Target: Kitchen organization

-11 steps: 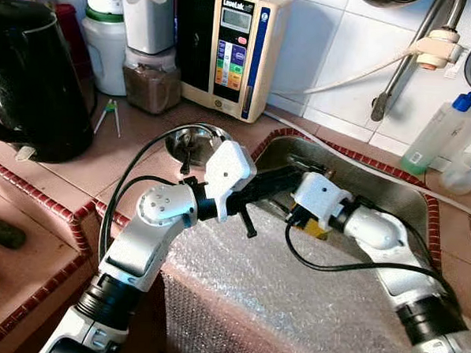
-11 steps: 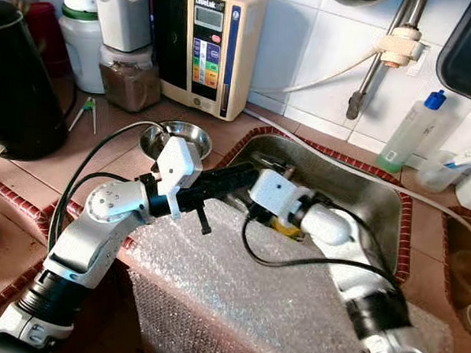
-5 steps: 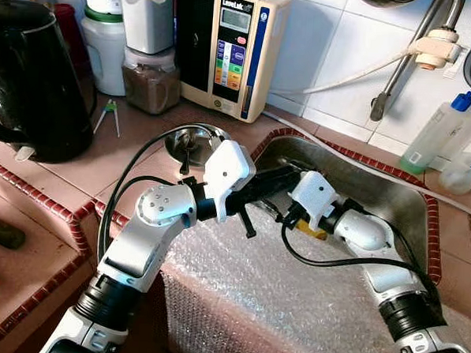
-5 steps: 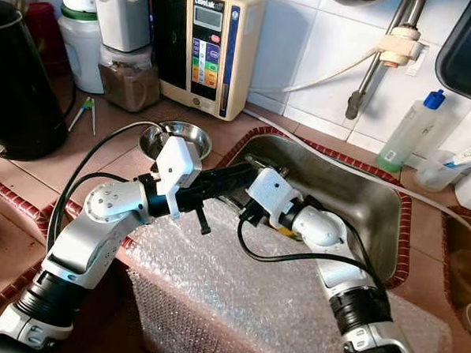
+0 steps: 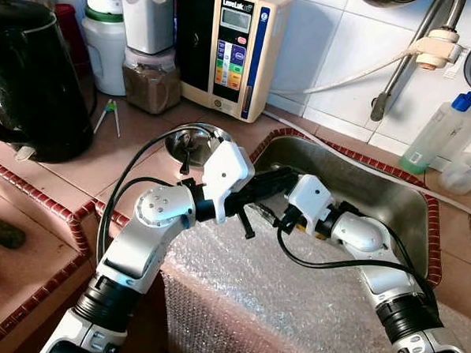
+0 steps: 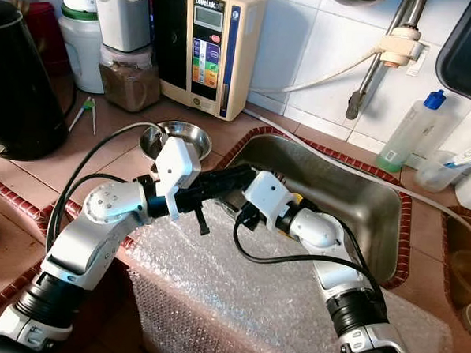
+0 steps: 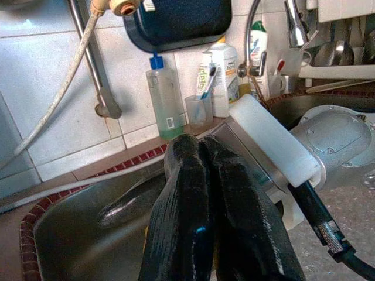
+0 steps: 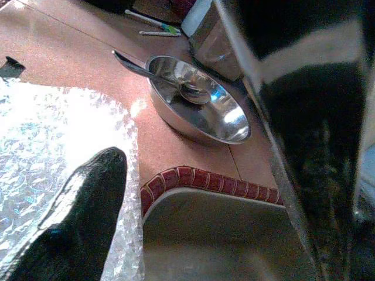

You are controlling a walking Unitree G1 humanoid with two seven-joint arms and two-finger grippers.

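Both arms crowd the near left corner of the sink (image 5: 392,202). The left gripper (image 7: 202,158) has its fingers pressed together; the right gripper (image 8: 193,170) is spread, possibly reaching for the yellow thing (image 6: 297,199) behind its wrist (half hidden). Separate the arms before grasping.

The terracotta-tiled counter (image 5: 85,176) bears a black kettle (image 5: 31,79), a steel bowl (image 5: 191,141), jars (image 5: 150,77), and bubble wrap (image 5: 292,306).
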